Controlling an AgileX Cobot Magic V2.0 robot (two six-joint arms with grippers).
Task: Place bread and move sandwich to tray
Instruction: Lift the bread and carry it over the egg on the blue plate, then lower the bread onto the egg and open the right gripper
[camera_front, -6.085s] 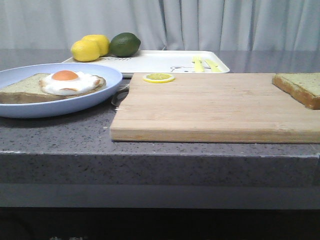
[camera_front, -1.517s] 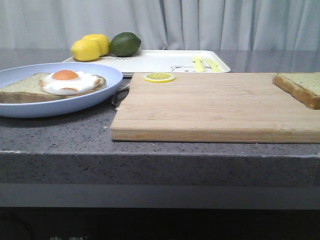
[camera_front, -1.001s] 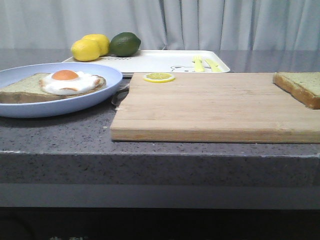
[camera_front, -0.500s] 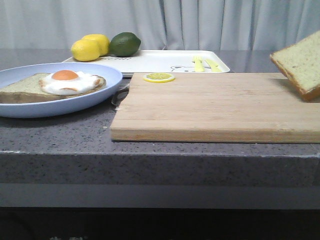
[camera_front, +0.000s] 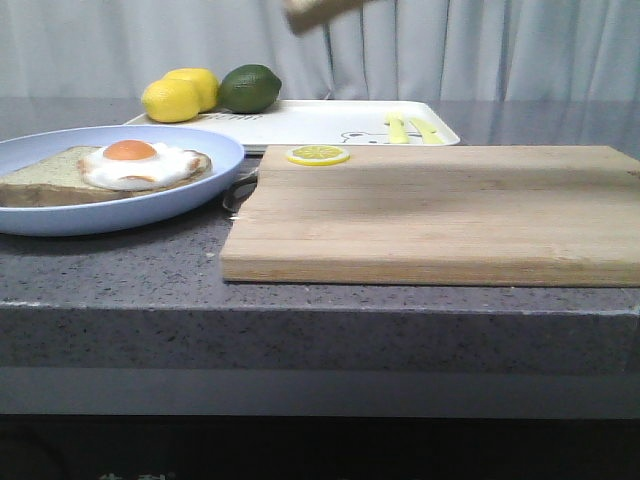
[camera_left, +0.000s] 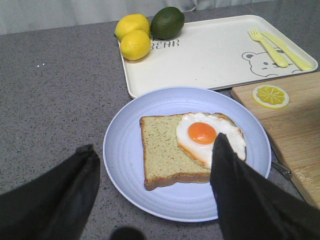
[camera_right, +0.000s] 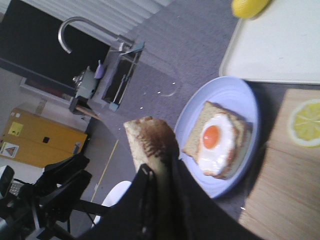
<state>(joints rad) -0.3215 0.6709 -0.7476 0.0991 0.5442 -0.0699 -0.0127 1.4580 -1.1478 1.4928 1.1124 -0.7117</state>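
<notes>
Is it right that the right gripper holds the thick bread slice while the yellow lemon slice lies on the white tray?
Not quite. The lemon slice lies on the wooden cutting board, not the white tray, as the front view shows. The right gripper does hold the bread slice.

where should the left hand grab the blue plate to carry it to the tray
Grip the blue plate by its bare rim on the near side, away from the tray. The bread and egg cover the middle, while the rim is thin, raised and unobstructed. The partly open left hand is still well back from and above the plate.
</notes>
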